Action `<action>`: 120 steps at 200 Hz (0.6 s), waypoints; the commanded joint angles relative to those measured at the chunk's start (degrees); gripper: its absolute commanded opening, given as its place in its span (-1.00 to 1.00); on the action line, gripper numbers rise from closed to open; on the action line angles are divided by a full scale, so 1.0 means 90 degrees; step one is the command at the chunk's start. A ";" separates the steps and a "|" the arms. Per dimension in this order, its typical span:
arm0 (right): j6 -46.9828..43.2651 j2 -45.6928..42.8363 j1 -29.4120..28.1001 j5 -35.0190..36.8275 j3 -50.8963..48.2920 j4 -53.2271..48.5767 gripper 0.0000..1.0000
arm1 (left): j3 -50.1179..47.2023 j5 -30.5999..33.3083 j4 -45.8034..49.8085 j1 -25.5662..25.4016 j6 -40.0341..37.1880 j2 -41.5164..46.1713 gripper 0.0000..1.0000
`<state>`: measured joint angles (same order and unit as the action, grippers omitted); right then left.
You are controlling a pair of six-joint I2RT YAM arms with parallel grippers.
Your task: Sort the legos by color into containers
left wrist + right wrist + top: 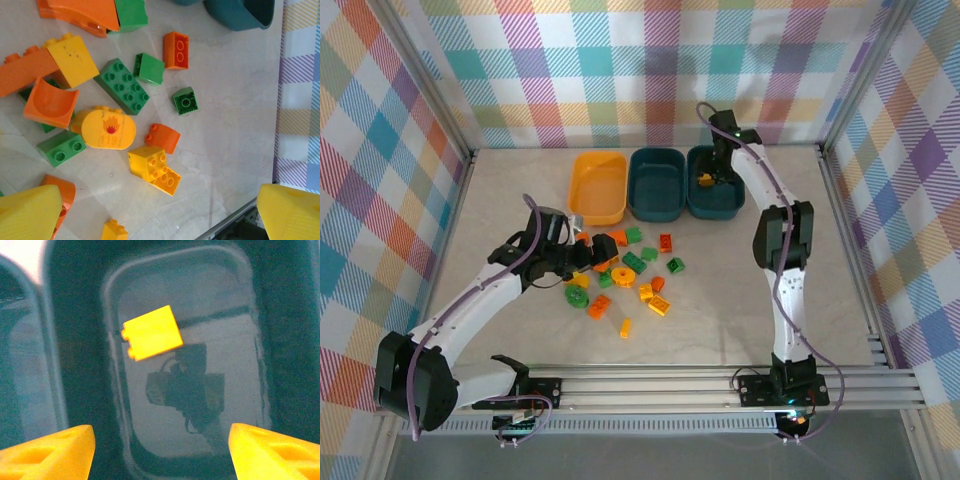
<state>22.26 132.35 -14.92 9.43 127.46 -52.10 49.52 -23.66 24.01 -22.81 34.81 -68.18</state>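
The legos (632,277) lie scattered mid-table in green, orange and yellow. My left gripper (601,251) hovers over the pile's left side, open and holding nothing. In the left wrist view the left gripper (160,215) has bare table between its fingertips (30,212), with two joined yellow bricks (152,167) and an orange brick (165,137) just beyond. Three containers stand in a row at the back: a yellow-orange tub (599,187), a middle teal tub (656,184) and a right teal tub (720,200). My right gripper (161,452) is open above the right teal tub (280,315). A yellow brick (152,333) sits inside it, free of the fingers.
Metal frame rails run along the table's near edge (720,378) and sides. Checked cloth walls close in the back and both sides. A green 2x4 brick (121,86) and a yellow rounded piece with a flame print (107,129) lie among the pile.
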 commanded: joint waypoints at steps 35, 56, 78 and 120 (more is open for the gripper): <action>-0.0199 -0.2762 -0.1682 0.0121 -0.3748 0.1337 0.37 | -0.0332 0.1433 -0.0213 0.0097 0.0715 0.0152 1.00; -0.0119 -0.2732 -0.2253 0.0099 -0.4343 0.1355 0.40 | -0.0548 0.1708 -0.0441 0.0270 0.1174 0.0205 1.00; 0.0051 -0.2455 -0.2468 0.0007 -0.4435 0.1313 0.41 | -0.0574 0.1662 -0.0510 0.0455 0.1343 0.0111 1.00; 0.0067 -0.1869 -0.2481 0.0124 -0.4429 0.1395 0.38 | -0.0557 0.1081 -0.0369 0.0525 0.1291 -0.0117 1.00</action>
<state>22.13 113.65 -37.76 9.76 86.78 -40.47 44.75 -11.42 20.86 -18.52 45.50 -68.34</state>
